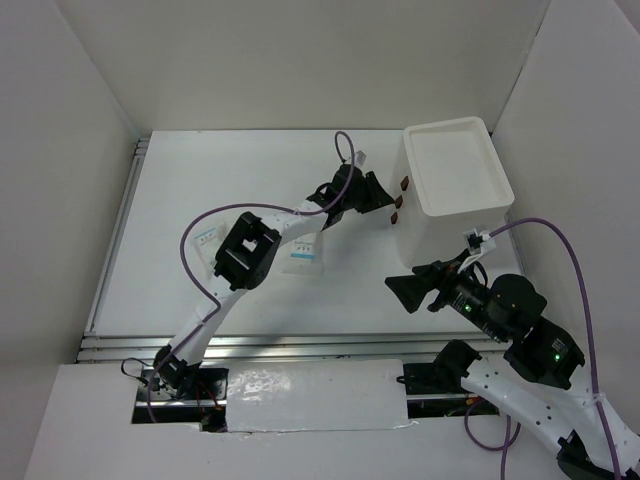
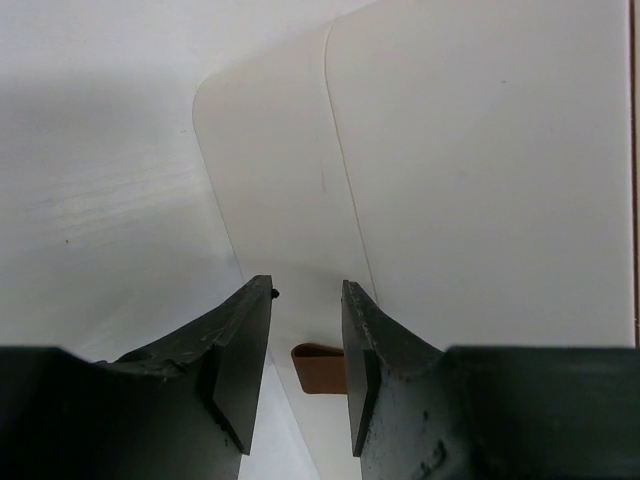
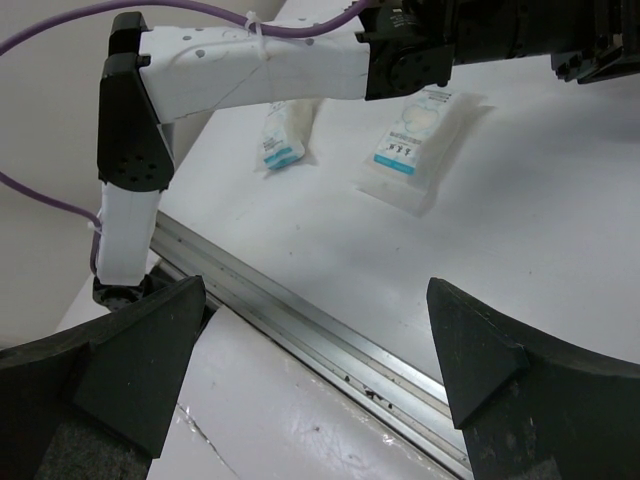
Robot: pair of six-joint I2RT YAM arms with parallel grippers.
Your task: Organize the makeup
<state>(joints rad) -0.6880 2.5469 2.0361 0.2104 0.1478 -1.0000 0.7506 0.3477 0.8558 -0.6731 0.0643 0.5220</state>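
Two white-and-light-blue packets point(image 1: 302, 252) lie on the table point(image 1: 250, 180) left of the white plastic drawer box point(image 1: 455, 170); likely light, floppy, slick, so pinch an edge. At the box the left end effector point(image 2: 306, 300) is partly open; the right end effector point(image 3: 315, 290) gapes wide

Your left claw point(image 1: 382, 194) sits at upper centre, just beside the brown tabs point(image 1: 398, 200) on the white box point(image 1: 455, 170) (upper right of the frame). Left of centre, a packet point(image 1: 303, 253) and a second packet point(image 1: 207, 240) lie on the tabletop point(image 1: 250, 170). Your right claw point(image 1: 405, 290) hangs lower right.
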